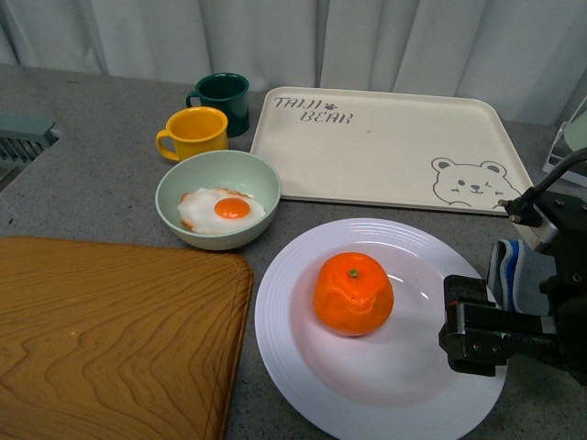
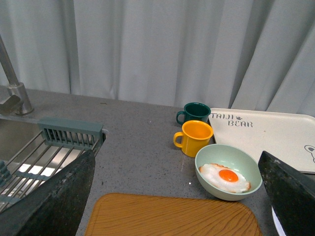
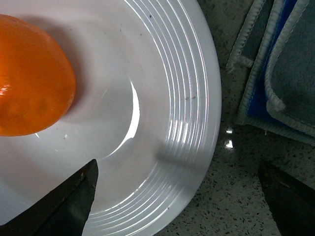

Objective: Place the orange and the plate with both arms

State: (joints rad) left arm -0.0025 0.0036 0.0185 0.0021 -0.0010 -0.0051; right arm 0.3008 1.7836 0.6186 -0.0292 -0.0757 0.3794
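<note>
The orange (image 1: 353, 293) sits in the middle of the large white ridged plate (image 1: 293, 367) on the grey counter at the front right. My right gripper (image 1: 459, 330) is open and empty over the plate's right rim, right of the orange and not touching it. In the right wrist view its jaws (image 3: 177, 206) straddle the plate's ridged rim (image 3: 192, 98), with the orange (image 3: 29, 78) off to one side. My left gripper (image 2: 172, 211) is open and empty above the wooden board (image 2: 172, 216). It is out of the front view.
A pale green bowl (image 1: 218, 197) with a fried egg, a yellow mug (image 1: 194, 131) and a green mug (image 1: 223, 96) stand behind the board (image 1: 110, 339). A cream bear tray (image 1: 385, 147) lies at the back. A blue-grey cloth (image 1: 514, 270) lies by the plate. A sink rack (image 2: 69, 132) is far left.
</note>
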